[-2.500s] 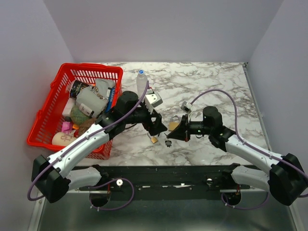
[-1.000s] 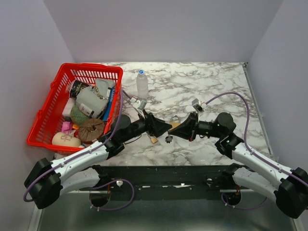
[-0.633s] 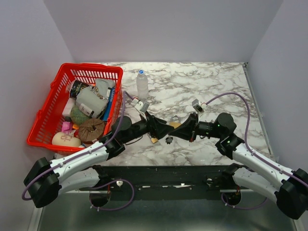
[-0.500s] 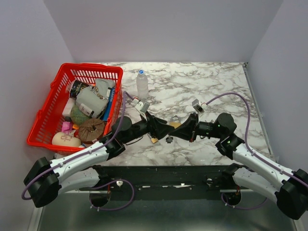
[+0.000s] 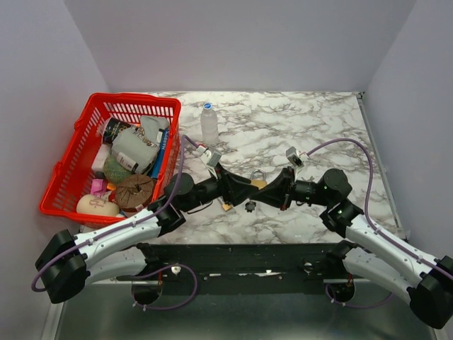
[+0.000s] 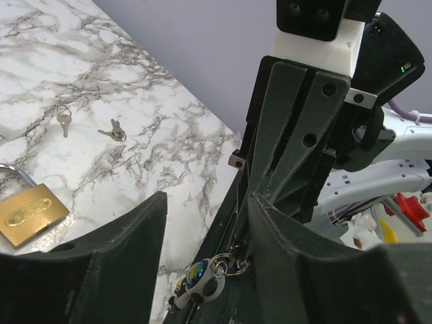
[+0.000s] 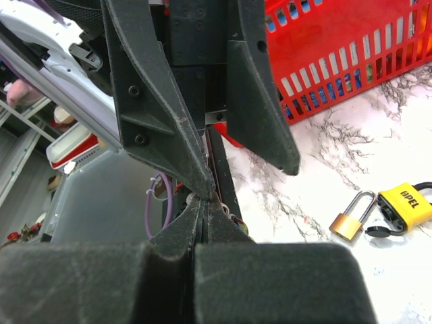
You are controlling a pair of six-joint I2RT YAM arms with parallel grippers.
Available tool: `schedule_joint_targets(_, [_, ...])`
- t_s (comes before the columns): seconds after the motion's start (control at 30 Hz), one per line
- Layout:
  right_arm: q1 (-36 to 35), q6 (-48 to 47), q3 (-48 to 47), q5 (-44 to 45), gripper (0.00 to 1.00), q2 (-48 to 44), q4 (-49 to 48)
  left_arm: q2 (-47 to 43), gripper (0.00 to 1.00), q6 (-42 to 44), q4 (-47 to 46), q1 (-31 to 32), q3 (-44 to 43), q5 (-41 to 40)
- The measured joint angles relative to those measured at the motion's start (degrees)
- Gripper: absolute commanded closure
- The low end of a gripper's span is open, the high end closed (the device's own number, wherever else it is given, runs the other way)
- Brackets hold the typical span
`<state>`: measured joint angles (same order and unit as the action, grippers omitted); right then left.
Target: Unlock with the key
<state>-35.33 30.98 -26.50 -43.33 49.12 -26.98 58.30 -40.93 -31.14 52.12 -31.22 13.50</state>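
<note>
key ring (image 6: 202, 275): off the table, dangling at the tip of the right tool (image 7: 204, 209). It's silver rings plus a dark fob with a bluish centre. The key blade is hidden, so I can't see it. Right tool is clenched on it, fingers pressed flat together.

Left tool (image 6: 206, 202) is released, fingers spread wide, one on either side of the right tool's nose. The right tool's tip sits in that gap. Can't tell whether the left fingers touch it.

Top view: both tools meet nose to nose, raised well over the near-middle of the table (image 5: 311, 120), one arm reaching in from each side.

brass padlock (image 6: 27, 214) lies flat on the table just beside the left tool, silver shackle partly out of frame. Neither tool is on it.

yellow padlock (image 7: 405, 206) also lies flat on the table, black print on its face. A black piece touches its lower corner, can't tell what it is. A small brass lock with a silver shackle lies just beside it in the right wrist view. Can't tell if that's the same brass padlock.

Two loose keys (image 6: 63, 120) lie farther out on the marble, near each other and well apart from the tools.

red basket (image 5: 134, 100) sits at the table's left side, packed with assorted items. A clear bottle (image 5: 209, 126) with a blue cap stands upright just right of its far corner.
</note>
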Motion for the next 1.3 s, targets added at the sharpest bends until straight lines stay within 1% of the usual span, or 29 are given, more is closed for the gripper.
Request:
schedule_joint_targets(0.07, [0.00, 0.00, 0.00, 0.17, 0.99, -0.55, 0.22, -0.07, 0.31, -0.39, -0.42, 0.00, 0.09, -0.07])
schedule_joint_targets(0.1, [0.00, -0.02, 0.00, 0.52, 0.99, -0.79, 0.24, -0.20, 0.25, -0.61, -0.63, 0.04, 0.22, -0.07])
schedule_joint_targets(0.17, [0.02, -0.09, 0.02, 1.55, 0.99, -1.01, 0.26, -1.14, 0.24, -1.20, -1.18, 0.31, 0.98, 0.00])
schedule_joint_targets(0.27, [0.02, -0.13, 0.02, 2.78, 0.99, -1.07, 0.26, -2.69, 0.26, -1.81, -1.42, 0.85, 2.12, 0.02])
schedule_joint_targets(0.3, [0.02, -0.15, 0.02, 3.39, 0.99, -1.05, 0.28, -3.17, 0.30, -2.01, -1.84, 0.90, 2.23, 0.09])
schedule_joint_targets(0.33, [0.02, -0.15, 0.02, 3.41, 0.99, -1.05, 0.28, -3.17, 0.31, -2.01, -1.84, 0.90, 2.23, 0.09])
schedule_joint_targets(0.37, [0.04, -0.13, 0.02, 3.50, 0.99, -1.03, 0.26, -3.17, 0.33, -2.19, -1.95, 0.90, 2.23, 0.13])
schedule_joint_targets(0.5, [0.02, -0.13, 0.02, 3.58, 0.99, -1.03, 0.26, -3.15, 0.40, -2.45, -2.27, 0.90, 2.49, 0.24])
schedule_joint_targets(0.57, [0.02, -0.11, 0.02, 3.56, 0.99, -0.90, 0.24, -3.13, 0.45, -2.49, -2.29, 0.90, 2.54, 0.24])
schedule_joint_targets(0.63, [0.02, -0.11, 0.02, 3.56, 0.99, -0.68, 0.24, -3.10, 0.48, -2.69, -2.38, 0.90, 2.54, 0.22])
schedule_joint_targets(0.67, [0.02, -0.11, 0.02, 3.56, 0.99, -0.63, 0.24, -3.08, 0.52, -2.84, -2.49, 0.90, 2.54, 0.20])
schedule_joint_targets(0.73, [0.02, -0.11, 0.02, 3.54, 0.99, -0.50, 0.24, -3.04, 0.55, -3.15, -2.82, 0.90, 2.54, 0.17])
schedule_joint_targets(0.77, [0.02, -0.11, 0.02, 3.54, 0.99, -0.39, 0.24, -3.02, 0.60, -3.13, -3.06, 0.90, 2.56, 0.17])
schedule_joint_targets(0.83, [0.02, -0.09, 0.02, 3.43, 0.99, -0.11, 0.15, -2.99, 0.65, -3.26, -3.48, 0.90, 2.64, 0.15])
schedule_joint_targets(0.87, [0.02, -0.09, 0.02, 3.23, 0.99, 0.04, 0.04, -2.99, 0.71, -3.32, -3.50, 0.90, 2.75, -0.02])
schedule_joint_targets(0.93, [0.02, -0.04, 0.02, 2.97, 0.99, 0.24, 0.04, -2.95, 0.75, -3.32, -3.45, 0.87, 2.99, -0.35])
schedule_joint_targets(0.97, [0.02, 0.00, 0.02, 2.86, 0.99, 0.28, 0.02, -2.93, 0.79, -3.37, -3.43, 0.87, 3.06, -0.50])
schedule_joint_targets(1.03, [0.02, 0.04, 0.02, 2.56, 0.99, 0.31, 0.00, -2.86, 0.84, -3.39, -3.41, 0.87, 3.08, -0.76])
schedule_joint_targets(1.07, [0.02, 0.04, 0.02, 2.49, 0.99, 0.31, -0.09, -2.84, 0.92, -3.39, -3.39, 0.87, 3.08, -0.94])
schedule_joint_targets(1.13, [0.02, 0.07, 0.02, 2.27, 0.99, 0.24, -0.20, -2.84, 1.00, -3.43, -3.32, 0.85, 3.08, -1.07])
schedule_joint_targets(1.3, [0.02, 0.00, 0.02, 2.10, 0.99, 0.13, -0.09, -2.84, 1.00, -3.41, -3.34, 0.83, 3.19, -1.20])
